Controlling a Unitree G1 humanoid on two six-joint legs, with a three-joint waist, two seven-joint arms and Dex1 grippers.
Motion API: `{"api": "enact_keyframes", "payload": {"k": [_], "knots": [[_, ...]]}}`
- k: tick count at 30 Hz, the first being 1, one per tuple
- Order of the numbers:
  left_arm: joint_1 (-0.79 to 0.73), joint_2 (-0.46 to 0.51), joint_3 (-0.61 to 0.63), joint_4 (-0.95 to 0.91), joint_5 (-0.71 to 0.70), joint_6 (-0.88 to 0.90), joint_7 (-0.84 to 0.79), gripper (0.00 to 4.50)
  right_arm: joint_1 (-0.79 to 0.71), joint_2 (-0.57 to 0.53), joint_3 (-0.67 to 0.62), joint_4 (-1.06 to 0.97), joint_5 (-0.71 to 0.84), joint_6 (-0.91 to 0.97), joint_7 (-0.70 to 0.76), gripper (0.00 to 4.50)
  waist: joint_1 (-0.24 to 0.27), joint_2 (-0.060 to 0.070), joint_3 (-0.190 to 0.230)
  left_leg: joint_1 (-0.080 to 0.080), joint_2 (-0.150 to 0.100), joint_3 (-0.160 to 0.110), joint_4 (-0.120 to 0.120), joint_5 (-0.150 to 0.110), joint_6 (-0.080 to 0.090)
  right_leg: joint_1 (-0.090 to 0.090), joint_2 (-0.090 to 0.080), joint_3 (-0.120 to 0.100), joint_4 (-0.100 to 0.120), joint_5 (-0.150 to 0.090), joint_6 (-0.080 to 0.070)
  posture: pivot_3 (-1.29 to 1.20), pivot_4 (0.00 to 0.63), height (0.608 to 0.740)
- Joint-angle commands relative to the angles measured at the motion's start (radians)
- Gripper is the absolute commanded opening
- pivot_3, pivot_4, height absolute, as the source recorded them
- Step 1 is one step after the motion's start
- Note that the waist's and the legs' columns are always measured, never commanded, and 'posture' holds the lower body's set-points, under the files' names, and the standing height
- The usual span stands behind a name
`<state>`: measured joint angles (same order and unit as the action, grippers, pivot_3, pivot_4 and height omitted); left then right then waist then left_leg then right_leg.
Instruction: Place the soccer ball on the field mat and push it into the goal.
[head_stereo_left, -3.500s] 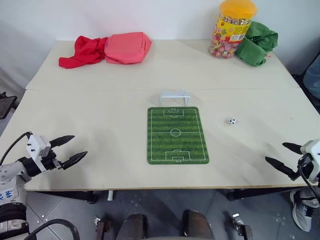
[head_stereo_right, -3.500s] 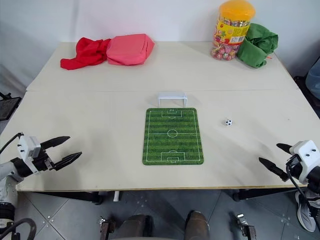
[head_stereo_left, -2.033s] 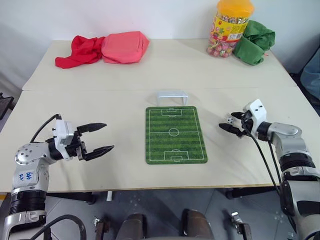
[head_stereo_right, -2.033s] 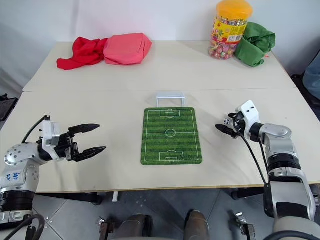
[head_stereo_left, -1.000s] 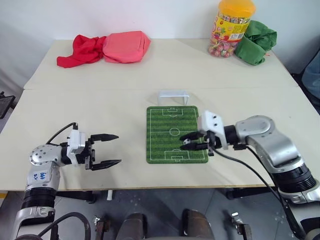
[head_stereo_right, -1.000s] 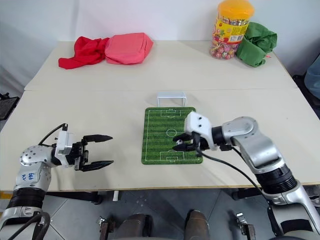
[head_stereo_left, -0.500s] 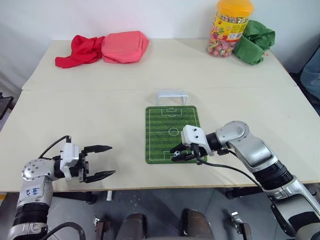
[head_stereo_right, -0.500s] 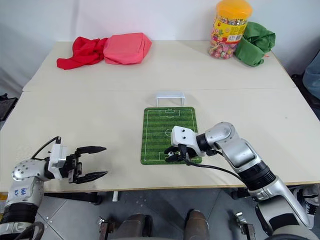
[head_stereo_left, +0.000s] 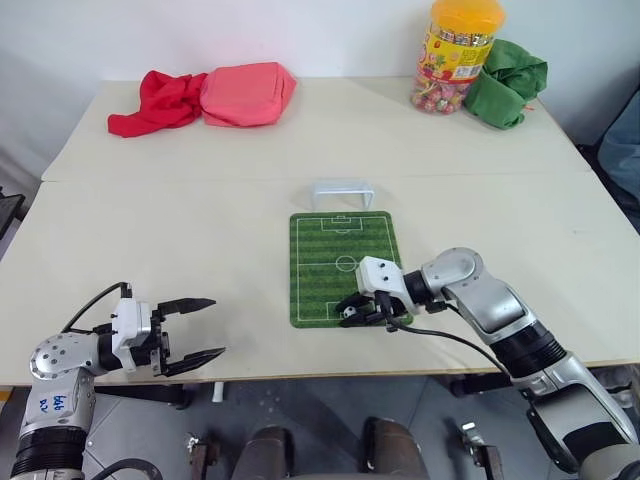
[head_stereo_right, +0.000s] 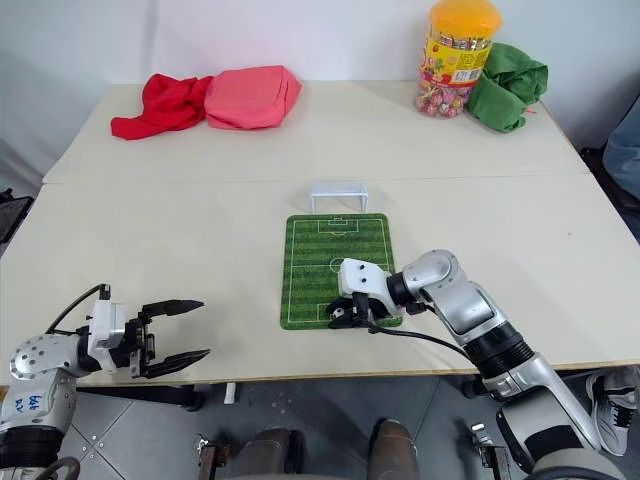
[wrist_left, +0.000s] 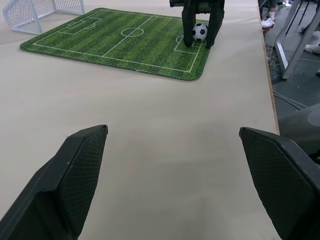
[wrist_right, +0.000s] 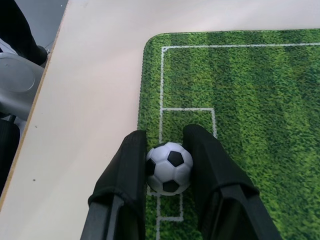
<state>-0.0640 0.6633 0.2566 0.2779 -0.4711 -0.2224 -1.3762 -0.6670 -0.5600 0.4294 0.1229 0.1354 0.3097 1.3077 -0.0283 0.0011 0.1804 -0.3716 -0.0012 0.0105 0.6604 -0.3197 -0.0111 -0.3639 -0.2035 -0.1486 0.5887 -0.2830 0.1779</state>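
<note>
The soccer ball (wrist_right: 169, 168) sits clamped between the two black fingers (wrist_right: 127, 175) of the right pincer (head_stereo_left: 350, 312), one finger pressed to each side of it. Ball and fingertips are low over the field mat (head_stereo_left: 343, 250), at the mat's near end, the end farthest from the goal (head_stereo_left: 342, 193). In the right wrist view the ball lies on the white lines of the small box marked at that end, close to the mat's near edge. In the left wrist view the ball (wrist_left: 200, 32) appears to rest on, or just above, the green surface between the two upright fingers; whether it actually touches the mat cannot be told.

The goal stands on the bench (head_stereo_left: 200, 230) just beyond the mat's far short edge, its open mouth facing the mat.

The left pincer (head_stereo_left: 195, 330) hangs over the near edge of the bench, well to the left of the mat, its two fingers spread wide apart and gripping nothing.

At the far edge of the bench, beyond the goal and to the left, lie a red cloth (head_stereo_left: 150, 100) and a pink pouch (head_stereo_left: 248, 92), touching. Beyond the goal and to the right stands a candy jar (head_stereo_left: 455, 55) with an orange lid, and a green cloth (head_stereo_left: 505, 70) lies just beside it
</note>
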Motion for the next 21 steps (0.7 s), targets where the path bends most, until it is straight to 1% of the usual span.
{"api": "enact_keyframes", "payload": {"k": [1,8,17,19,21], "knots": [[0.007,0.002,0.027,-0.041,-0.035,0.005,0.016,4.5,-0.025,0.006,-0.015,0.03,-0.012,-0.025,0.006,0.84,0.0,0.0,0.0,0.0,0.0,0.0,0.0,0.0,0.0,0.0,0.0,0.0,0.0,0.0,0.0,0.0,0.15,0.74],[0.004,0.005,0.022,-0.053,-0.037,0.015,0.031,4.5,-0.033,0.014,-0.016,0.056,-0.012,-0.037,0.009,0.84,0.0,0.0,0.0,0.0,0.0,0.0,0.0,0.0,0.0,0.0,0.0,0.0,0.0,0.0,0.0,0.0,0.15,0.74],[-0.018,0.006,0.017,-0.033,-0.029,0.013,0.036,4.5,-0.016,0.01,-0.019,0.04,-0.009,-0.034,0.007,0.84,0.0,0.0,0.0,0.0,0.0,0.0,0.0,0.0,0.0,0.0,0.0,0.0,0.0,0.0,0.0,0.0,0.15,0.74],[-0.027,0.003,0.014,-0.027,-0.027,0.012,0.038,4.5,-0.012,0.005,-0.018,0.041,-0.01,-0.037,0.013,1.56,0.0,0.0,0.0,0.0,0.0,0.0,0.0,0.0,0.0,0.0,0.0,0.0,0.0,0.0,0.0,0.0,0.15,0.74],[-0.034,0.002,0.012,-0.023,-0.025,0.011,0.039,4.5,-0.013,0.009,-0.023,0.045,-0.011,-0.042,0.005,2.18,0.0,0.0,0.0,0.0,0.0,0.0,0.0,0.0,0.0,0.0,0.0,0.0,0.0,0.0,0.0,0.0,0.15,0.74]]}}
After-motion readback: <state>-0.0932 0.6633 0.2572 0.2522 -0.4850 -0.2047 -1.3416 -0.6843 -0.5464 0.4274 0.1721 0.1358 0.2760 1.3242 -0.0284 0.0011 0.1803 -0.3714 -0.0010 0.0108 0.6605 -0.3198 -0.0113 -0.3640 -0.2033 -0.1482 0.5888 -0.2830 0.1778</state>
